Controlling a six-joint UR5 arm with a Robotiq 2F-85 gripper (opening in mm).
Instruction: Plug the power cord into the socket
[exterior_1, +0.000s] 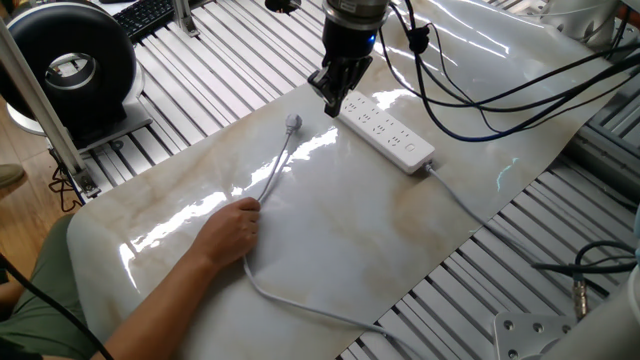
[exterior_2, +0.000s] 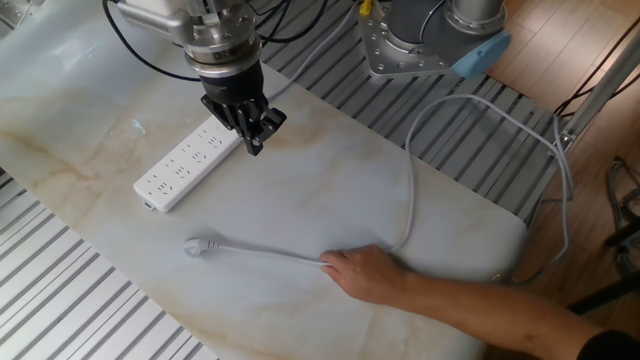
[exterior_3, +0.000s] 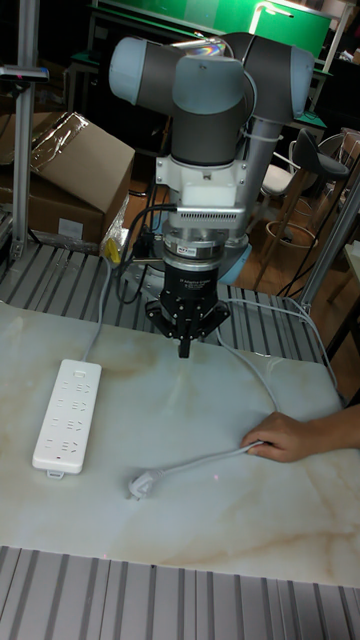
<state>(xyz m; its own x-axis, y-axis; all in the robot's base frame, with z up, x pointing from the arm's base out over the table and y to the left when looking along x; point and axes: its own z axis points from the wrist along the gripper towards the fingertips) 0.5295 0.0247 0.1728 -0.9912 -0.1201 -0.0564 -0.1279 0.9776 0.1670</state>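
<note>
The power cord's small grey plug (exterior_1: 293, 123) (exterior_2: 197, 246) (exterior_3: 138, 487) lies flat on the marble-patterned sheet, its light-grey cable running back under a person's hand (exterior_1: 230, 230) (exterior_2: 365, 272) (exterior_3: 285, 437) that presses on it. The socket, a long white power strip (exterior_1: 385, 130) (exterior_2: 185, 160) (exterior_3: 65, 415), lies on the same sheet. My gripper (exterior_1: 332, 108) (exterior_2: 255, 148) (exterior_3: 185, 350) hangs above the sheet beside the strip's one end, well apart from the plug. Its fingers meet in a point with nothing between them.
The strip's white lead (exterior_1: 455, 195) trails off the sheet's edge. Black robot cables (exterior_1: 480, 90) hang over the strip. A round black device (exterior_1: 75, 65) and a keyboard (exterior_1: 150, 15) sit on the slatted table top. A cardboard box (exterior_3: 70, 175) stands behind the table.
</note>
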